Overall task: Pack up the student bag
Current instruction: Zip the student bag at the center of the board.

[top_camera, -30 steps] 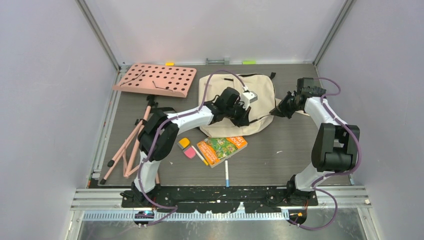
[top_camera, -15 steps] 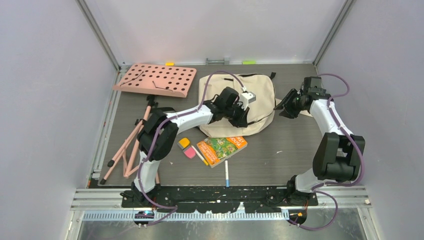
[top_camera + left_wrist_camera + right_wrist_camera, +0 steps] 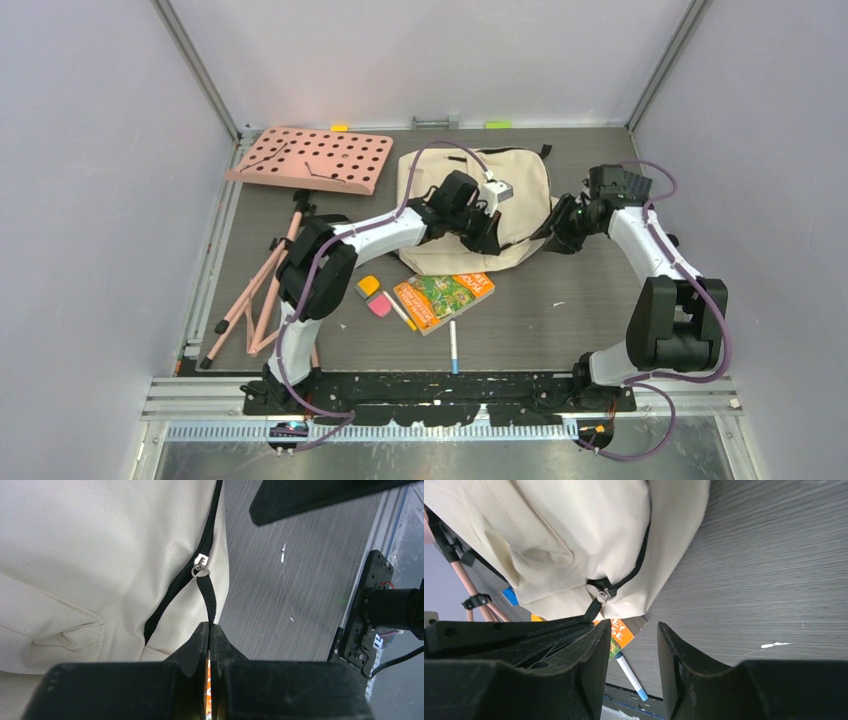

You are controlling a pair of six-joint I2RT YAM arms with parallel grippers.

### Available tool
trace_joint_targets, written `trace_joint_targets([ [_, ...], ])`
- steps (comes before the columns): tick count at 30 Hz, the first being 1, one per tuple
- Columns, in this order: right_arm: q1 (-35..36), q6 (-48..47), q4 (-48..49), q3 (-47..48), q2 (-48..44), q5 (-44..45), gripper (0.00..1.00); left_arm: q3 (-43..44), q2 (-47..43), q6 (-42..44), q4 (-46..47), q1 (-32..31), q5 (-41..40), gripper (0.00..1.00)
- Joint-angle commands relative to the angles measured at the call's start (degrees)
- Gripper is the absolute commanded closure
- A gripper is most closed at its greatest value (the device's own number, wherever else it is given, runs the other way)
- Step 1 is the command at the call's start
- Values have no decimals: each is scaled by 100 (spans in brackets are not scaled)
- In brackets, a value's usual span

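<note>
The student bag [image 3: 520, 185], cream with black zips, lies flat at the back middle of the table. My left gripper [image 3: 488, 236] hangs over its near right part, shut on the black zip pull strap [image 3: 210, 592], which runs taut from the slider [image 3: 200, 562]. The right gripper [image 3: 553, 232] is at the bag's right edge, low, open with nothing between its fingers. In the right wrist view the bag [image 3: 589, 525] fills the top left, and its zip slider [image 3: 600, 597] sits just beyond the open right gripper [image 3: 634, 625].
Near the bag's front lie an orange and green book [image 3: 443, 297], a white pen with a blue cap [image 3: 453, 347], a pink eraser [image 3: 380, 306] and an orange one [image 3: 368, 286]. A pink perforated board [image 3: 312, 158] and pink stand legs [image 3: 262, 290] are at the left.
The right gripper has opened; it moved only a little and stayed at the bag's right edge. The left gripper still holds the zip strap in the same place.
</note>
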Motion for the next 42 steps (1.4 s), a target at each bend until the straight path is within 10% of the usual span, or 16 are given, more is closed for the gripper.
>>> trace_joint_targets([
  [1, 317, 302, 322, -35, 6, -70, 55, 215, 28, -143, 209, 26, 207, 100],
  [19, 645, 496, 639, 225, 812, 592, 66, 215, 14, -131, 253, 21, 181, 100],
  [26, 641, 448, 572, 219, 796, 632, 98, 265, 69, -67, 119, 30, -169, 100],
  [42, 642, 130, 370, -252, -396, 920, 99, 63, 179, -381, -56, 328, -741, 100],
])
